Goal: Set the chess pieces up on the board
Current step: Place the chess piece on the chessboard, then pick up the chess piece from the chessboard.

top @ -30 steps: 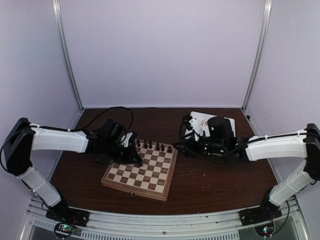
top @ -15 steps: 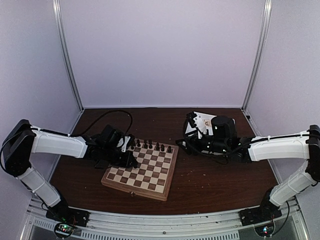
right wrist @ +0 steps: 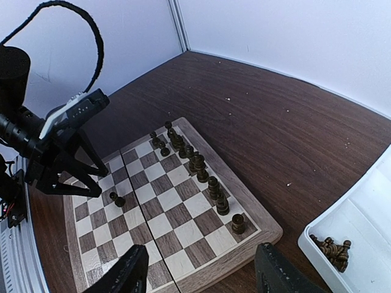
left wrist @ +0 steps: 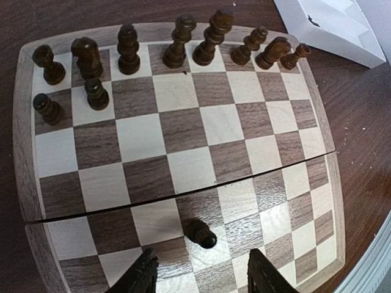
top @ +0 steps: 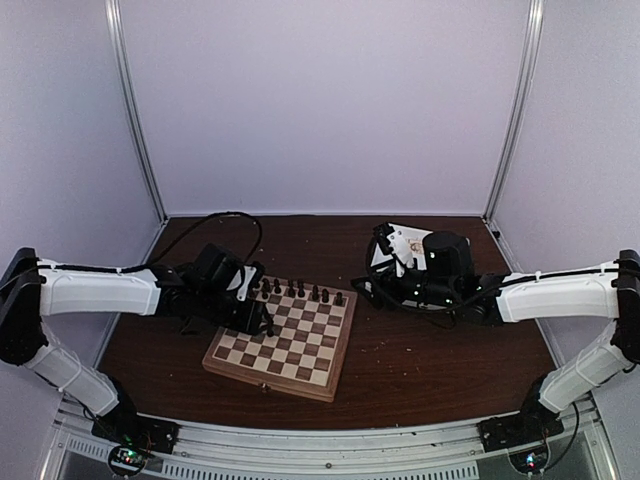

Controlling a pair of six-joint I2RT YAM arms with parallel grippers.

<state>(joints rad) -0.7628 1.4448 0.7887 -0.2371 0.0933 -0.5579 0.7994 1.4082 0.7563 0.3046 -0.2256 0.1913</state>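
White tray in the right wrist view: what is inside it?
A small cluster of dark chess pieces lies in the white tray. The rest runs out of frame, so other contents cannot be seen.

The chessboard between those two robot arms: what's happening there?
A robot is setting up the chessboard. Eight dark pieces line its far edge, and two pawns stand before them. The left hand hangs open over a lone pawn mid-board, not gripping it. The right hand hovers open and empty by the white tray holding spare pieces.

Centre open, far edge blocked
The board (left wrist: 183, 131) is walled at 12 o'clock by chess pieces (left wrist: 177, 46); a lone pawn (left wrist: 200, 233) is found at 6 o'clock.
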